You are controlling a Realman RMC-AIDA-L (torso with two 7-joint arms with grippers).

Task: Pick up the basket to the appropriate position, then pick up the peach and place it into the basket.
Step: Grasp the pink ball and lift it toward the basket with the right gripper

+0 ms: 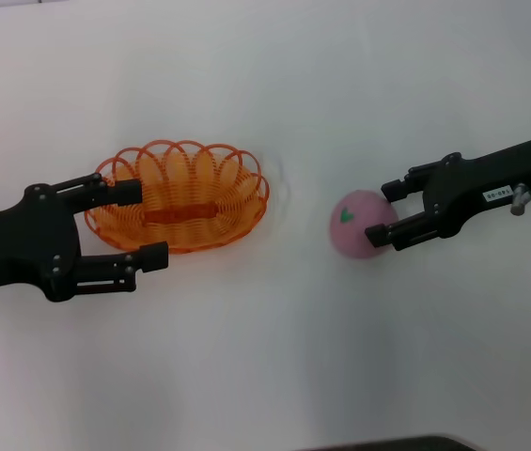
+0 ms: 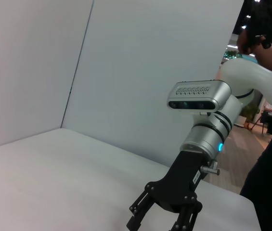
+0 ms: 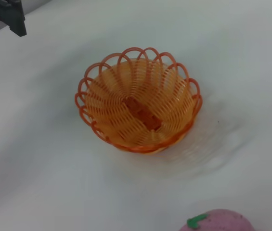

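Observation:
The orange wire-loop basket (image 1: 185, 197) stands on the white table, left of centre. My left gripper (image 1: 141, 224) is open, held well above the basket's left end. The pink peach (image 1: 357, 225), with a green leaf mark, rests on the table to the basket's right. My right gripper (image 1: 387, 212) is open, and its fingers flank the peach's right side. The right wrist view shows the basket (image 3: 138, 106) upright and empty, and the top of the peach (image 3: 217, 222). The left wrist view shows the right gripper (image 2: 160, 219).
The white table (image 1: 265, 376) has nothing else on it. White walls (image 2: 140, 72) stand behind the table. A person (image 2: 270, 57) stands past the table's far side in the left wrist view.

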